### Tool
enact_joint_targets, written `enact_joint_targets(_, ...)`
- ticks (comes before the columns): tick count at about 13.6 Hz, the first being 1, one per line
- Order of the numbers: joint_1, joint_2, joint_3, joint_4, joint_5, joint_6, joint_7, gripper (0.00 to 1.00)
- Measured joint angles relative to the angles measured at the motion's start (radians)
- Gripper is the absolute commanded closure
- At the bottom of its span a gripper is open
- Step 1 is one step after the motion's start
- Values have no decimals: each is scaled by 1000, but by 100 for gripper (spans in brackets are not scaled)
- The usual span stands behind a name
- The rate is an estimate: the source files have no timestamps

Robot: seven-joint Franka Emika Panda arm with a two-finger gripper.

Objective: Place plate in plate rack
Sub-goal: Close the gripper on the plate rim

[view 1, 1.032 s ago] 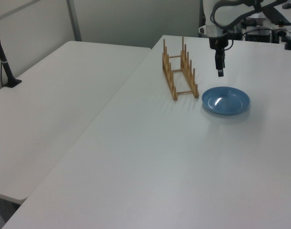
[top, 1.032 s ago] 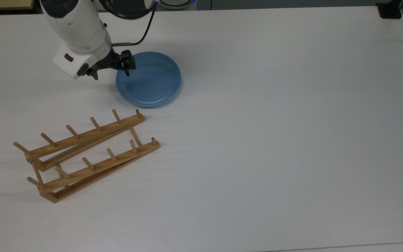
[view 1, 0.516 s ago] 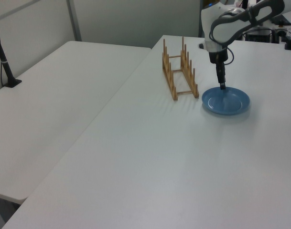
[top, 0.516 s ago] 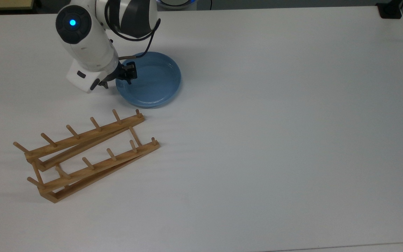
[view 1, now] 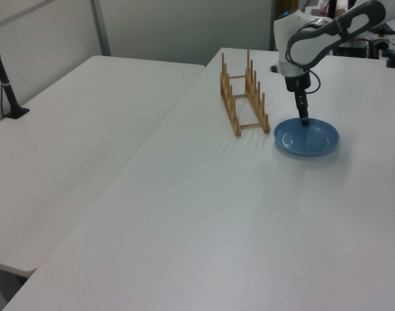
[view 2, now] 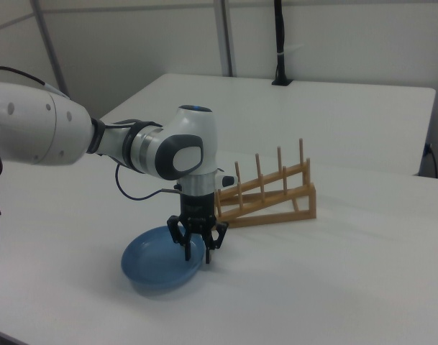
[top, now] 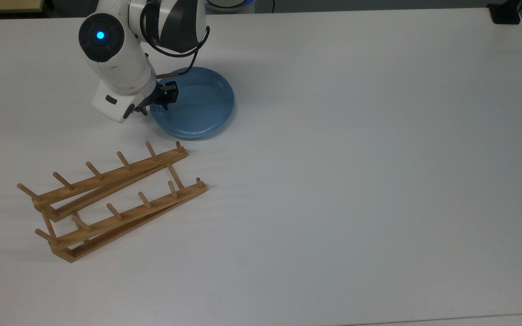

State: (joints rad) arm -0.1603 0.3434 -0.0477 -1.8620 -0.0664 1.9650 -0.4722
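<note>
A light-blue plate [top: 197, 104] [view 1: 307, 137] [view 2: 157, 264] lies flat on the white table [top: 356, 181]. My gripper [top: 156, 100] [view 1: 304, 120] [view 2: 196, 251] points down at the plate's rim on the top view's left, the side toward the rack. It is open, with one finger [top: 171, 91] over the plate's inside and the other outside the rim. The wooden plate rack [top: 111, 199] [view 1: 244, 97] [view 2: 269, 195] stands with nothing in it, below and left of the plate in the top view.
A black clamp base [top: 505, 13] sits at the table's far corner on the top view's right. In the left view a second white table [view 1: 74, 149] adjoins on the left, with a black post [view 1: 6, 78] on it.
The gripper has come down from above the plate to its rim and shifted slightly toward the rack. Plate and rack have not moved.
</note>
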Motion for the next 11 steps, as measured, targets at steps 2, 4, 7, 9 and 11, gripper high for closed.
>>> enact_joint_targets(2, 1, 0, 0, 0, 0, 0, -5, 75)
enact_joint_targets(4, 3, 0, 0, 0, 0, 0, -7, 81)
enact_joint_targets(7, 4, 0, 0, -1, -6, 0, -10, 84)
enact_joint_targets(9, 4, 0, 0, -2, -18, 0, -12, 89)
enact_joint_targets(11, 4, 0, 0, -3, -20, 0, -18, 94)
